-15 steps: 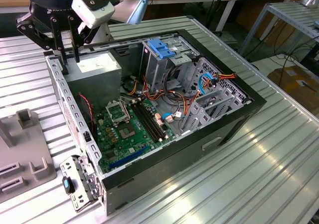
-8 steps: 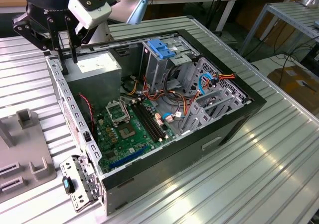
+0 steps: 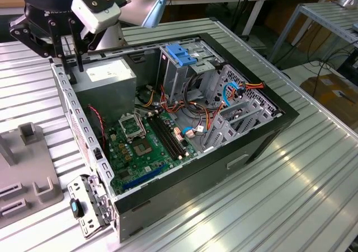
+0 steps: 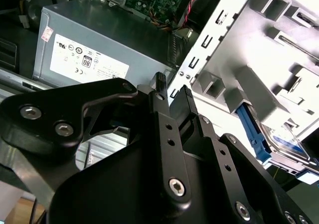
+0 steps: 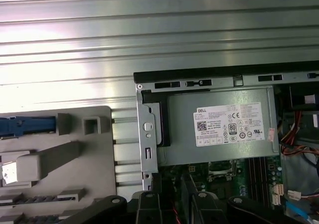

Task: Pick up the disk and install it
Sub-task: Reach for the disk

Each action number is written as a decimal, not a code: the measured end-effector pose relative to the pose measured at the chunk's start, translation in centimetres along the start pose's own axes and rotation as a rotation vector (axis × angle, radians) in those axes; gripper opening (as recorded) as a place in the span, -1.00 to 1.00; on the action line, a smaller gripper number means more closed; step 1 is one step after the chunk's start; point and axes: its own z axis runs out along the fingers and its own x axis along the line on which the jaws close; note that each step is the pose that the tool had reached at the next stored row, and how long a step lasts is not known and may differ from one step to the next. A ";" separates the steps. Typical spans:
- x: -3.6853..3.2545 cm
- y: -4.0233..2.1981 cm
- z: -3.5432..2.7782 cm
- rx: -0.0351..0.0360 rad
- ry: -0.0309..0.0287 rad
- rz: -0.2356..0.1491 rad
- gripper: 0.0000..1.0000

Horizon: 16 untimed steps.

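Note:
The disk (image 4: 285, 140), grey metal with blue rails, lies in a grey fixture (image 4: 259, 45); in the first wrist view its blue rail (image 5: 27, 126) shows at the fixture's edge. My gripper (image 3: 71, 61) hangs above the back corner of the open computer case (image 3: 263, 134), over the power supply (image 3: 106, 75) and apart from the disk. In the second wrist view the gripper (image 4: 172, 86) has its fingers drawn close together with nothing between them. The drive cage with a blue latch (image 3: 182, 53) stands inside the case, toward the exterior view's right of the gripper.
The grey fixture (image 3: 31, 176) sits on the ribbed metal table (image 3: 279, 207) at the exterior view's left of the case. Inside the case are the motherboard (image 3: 145, 145) and loose coloured cables (image 3: 196, 123). A hinged metal side bracket (image 3: 86, 204) sticks out at the case's near corner.

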 end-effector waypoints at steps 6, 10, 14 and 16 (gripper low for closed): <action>0.50 -0.04 0.00 0.0000 0.0000 0.000 -0.39; 1.02 -0.08 0.00 -0.0001 0.0000 0.000 -0.39; 1.55 -0.12 0.00 -0.0001 -0.0001 0.000 -0.39; 1.75 -0.13 0.00 0.0000 0.0000 0.000 -0.39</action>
